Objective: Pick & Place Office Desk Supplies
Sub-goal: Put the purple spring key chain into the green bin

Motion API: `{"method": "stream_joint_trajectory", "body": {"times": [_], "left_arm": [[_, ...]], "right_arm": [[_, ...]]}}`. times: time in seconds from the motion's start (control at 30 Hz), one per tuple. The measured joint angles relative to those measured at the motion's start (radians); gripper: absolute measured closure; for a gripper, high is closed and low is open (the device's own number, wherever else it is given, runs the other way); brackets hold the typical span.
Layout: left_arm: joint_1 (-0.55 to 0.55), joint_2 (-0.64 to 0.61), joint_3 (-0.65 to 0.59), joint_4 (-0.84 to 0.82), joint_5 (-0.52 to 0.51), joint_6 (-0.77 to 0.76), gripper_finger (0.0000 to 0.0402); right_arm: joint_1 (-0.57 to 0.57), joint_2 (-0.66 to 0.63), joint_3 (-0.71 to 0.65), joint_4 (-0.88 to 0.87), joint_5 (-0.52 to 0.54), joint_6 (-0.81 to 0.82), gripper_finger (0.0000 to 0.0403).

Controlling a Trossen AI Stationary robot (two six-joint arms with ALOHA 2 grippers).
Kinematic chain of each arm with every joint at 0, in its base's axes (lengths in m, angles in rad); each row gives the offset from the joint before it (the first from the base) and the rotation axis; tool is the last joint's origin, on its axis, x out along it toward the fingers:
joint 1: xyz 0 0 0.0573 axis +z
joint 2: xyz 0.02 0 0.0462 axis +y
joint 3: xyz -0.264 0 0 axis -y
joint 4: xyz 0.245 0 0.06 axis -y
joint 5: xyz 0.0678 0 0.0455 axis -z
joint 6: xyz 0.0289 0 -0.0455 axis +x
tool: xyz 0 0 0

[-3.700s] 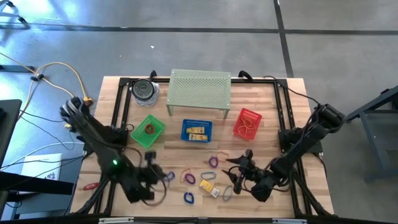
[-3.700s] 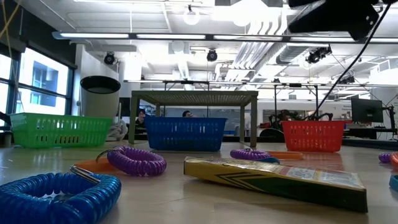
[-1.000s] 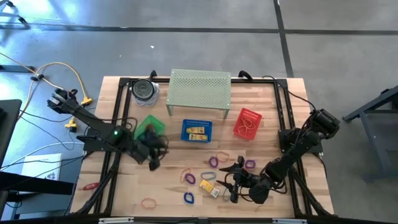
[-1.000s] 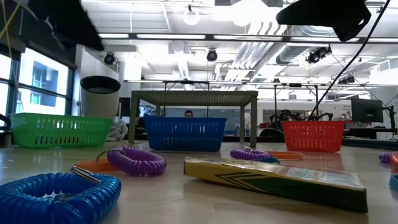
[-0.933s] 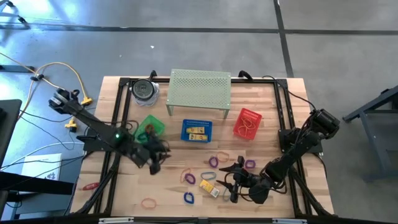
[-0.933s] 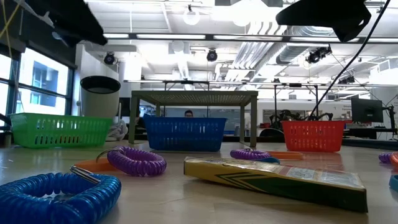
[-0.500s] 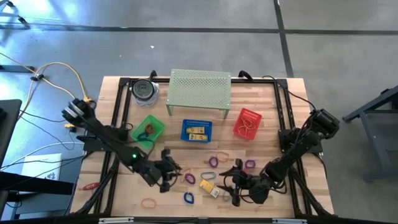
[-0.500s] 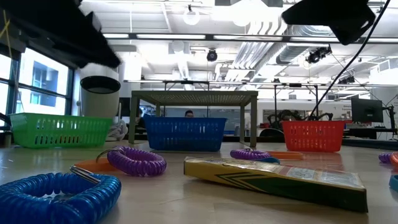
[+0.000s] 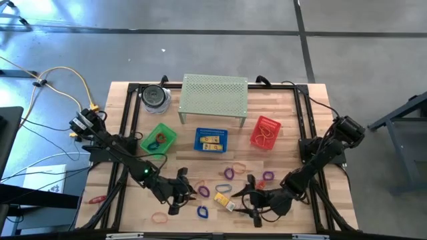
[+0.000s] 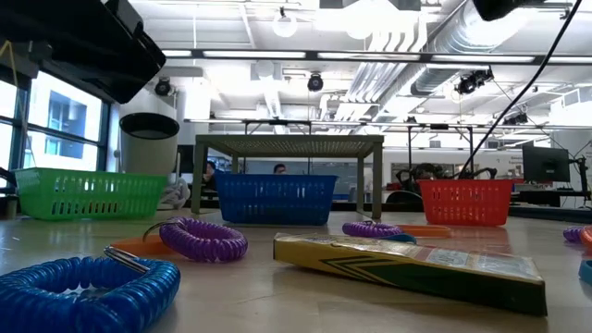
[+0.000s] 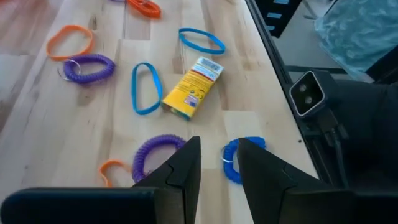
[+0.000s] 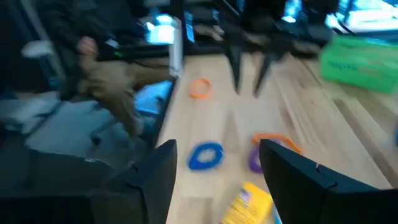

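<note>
The left gripper hovers low over the front of the table, its fingers parted by a narrow gap and holding nothing. Just ahead of its tips lie a purple coiled loop and a blue coiled loop; a yellow box sits a little farther out, with a flat blue band touching its side. The right gripper is near, on the far side of the same box, jaws spread wide and empty.

The risks, as I judge them: both arms are closing on one small cluster, so they could bump. The narrow gap may straddle both coils, or nudge one away instead of catching it. The thin bands lie flat on the smooth wood and would likely slip under a fingertip.

The coils look springy and ribbed, the bands thin and rubbery, the box stiff printed card. The green basket, blue basket and red basket, all of open mesh, stand well behind the grippers.
</note>
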Motion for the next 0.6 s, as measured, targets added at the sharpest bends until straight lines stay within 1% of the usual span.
{"method": "stream_joint_trajectory", "body": {"times": [0.13, 0.2, 0.27, 0.43, 0.6], "left_arm": [[-0.018, 0.0, 0.0, 0.0, -0.002, -0.003, 0.0302], [-0.032, 0.0, 0.0, 0.0, -0.002, -0.005, 0.0302], [-0.045, 0.0, 0.0, 0.001, -0.002, -0.01, 0.0302], [-0.073, 0.0, 0.0, 0.008, -0.002, -0.018, 0.0302], [-0.088, 0.0, 0.0, 0.028, -0.002, -0.018, 0.0302]], "right_arm": [[0.0, -0.017, 0.027, 0.005, -0.049, -0.055, 0.0196], [0.0, -0.017, 0.059, -0.003, -0.077, -0.1, 0.0201], [0.001, -0.018, 0.104, -0.045, -0.082, -0.138, 0.0205], [0.0, -0.018, 0.268, -0.341, -0.098, -0.131, 0.0214], [0.0, -0.019, 0.386, -0.572, -0.054, -0.081, 0.022]]}}
